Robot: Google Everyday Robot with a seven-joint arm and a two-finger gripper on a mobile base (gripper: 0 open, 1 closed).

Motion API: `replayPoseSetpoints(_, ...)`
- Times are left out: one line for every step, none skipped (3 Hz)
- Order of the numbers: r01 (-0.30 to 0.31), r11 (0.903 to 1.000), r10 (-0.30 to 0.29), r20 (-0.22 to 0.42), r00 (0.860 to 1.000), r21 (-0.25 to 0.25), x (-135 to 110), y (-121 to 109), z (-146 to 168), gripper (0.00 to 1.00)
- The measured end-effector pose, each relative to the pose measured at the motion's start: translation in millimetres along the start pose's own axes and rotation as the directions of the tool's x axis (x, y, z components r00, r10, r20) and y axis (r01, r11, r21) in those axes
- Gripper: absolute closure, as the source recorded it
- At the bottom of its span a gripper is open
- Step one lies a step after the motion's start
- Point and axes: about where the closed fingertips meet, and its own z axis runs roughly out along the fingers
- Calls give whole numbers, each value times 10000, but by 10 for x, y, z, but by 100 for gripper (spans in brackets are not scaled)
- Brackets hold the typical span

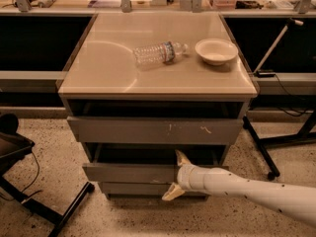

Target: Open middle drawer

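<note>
1. the middle drawer (128, 173) sat in the grey cabinet under the counter (108, 68), below the wider top drawer (148, 131) and above the narrow bottom drawer (133, 188).
2. the middle drawer stood partly out of the cabinet, with a dark gap showing behind its flat grey front.
3. the top drawer also stood a little out, and its front carried white scratch marks right of centre.
4. the claw (176, 177) was at the right part of the middle drawer's front, at the end of a white arm (247, 187) that reached in from the lower right corner.
5. the claw was spread: its upper finger (181, 158) rose above the top edge of the front, against the dark gap, and its lower finger (171, 192) pointed down and left across the bottom drawer's front.
6. the middle drawer's front lay between the two fingers; whether they pressed on it could not be told.
7. on the counter a clear plastic bottle (159, 54) lay on its side, cap toward the right.
8. a white bowl (216, 51) stood upright just right of the bottle, near the counter's right edge.
9. the cabinet stood on a speckled floor (123, 216).
</note>
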Motion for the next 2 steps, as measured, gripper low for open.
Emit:
replayPoseSetpoints(0, 10000, 0, -1, 10000, 0, 0, 0, 0, 0)
replayPoseSetpoints(116, 9988, -153, -765, 9969, -484, 184, -72, 136, 0)
